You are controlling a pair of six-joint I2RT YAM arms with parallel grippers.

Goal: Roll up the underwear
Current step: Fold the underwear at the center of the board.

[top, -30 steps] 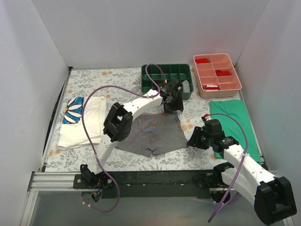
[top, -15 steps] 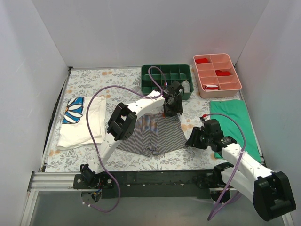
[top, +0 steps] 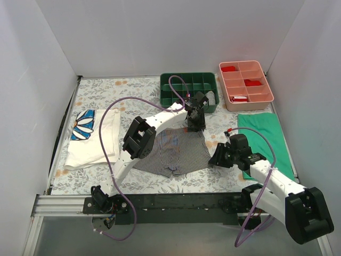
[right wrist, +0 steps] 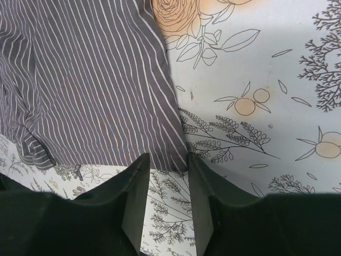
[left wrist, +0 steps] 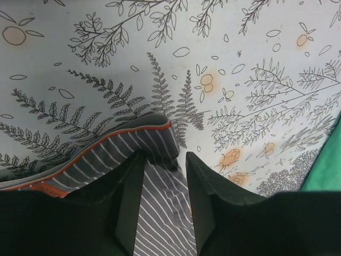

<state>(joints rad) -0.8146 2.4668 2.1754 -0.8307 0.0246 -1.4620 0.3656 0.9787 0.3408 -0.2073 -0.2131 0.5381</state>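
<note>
The grey-and-white striped underwear (top: 173, 149) lies spread flat on the floral mat in the middle of the top view. My left gripper (top: 193, 126) is at its far right corner. In the left wrist view its jaws (left wrist: 164, 156) stand a little apart, straddling the orange-edged waistband corner of the underwear (left wrist: 106, 154), which is slightly bunched up. My right gripper (top: 217, 159) is at the near right corner. In the right wrist view its jaws (right wrist: 169, 158) stand a little apart, with the hem corner of the underwear (right wrist: 96, 90) between the tips.
A white cloth with blue daisy print (top: 96, 136) lies at the left. A plain green cloth (top: 266, 141) lies at the right, under the right arm. A green tray (top: 189, 85) and a pink tray (top: 245, 80) stand at the back.
My right gripper is still at the underwear's near right corner. My left gripper has shifted slightly at the waistband corner. The underwear lies as before.
</note>
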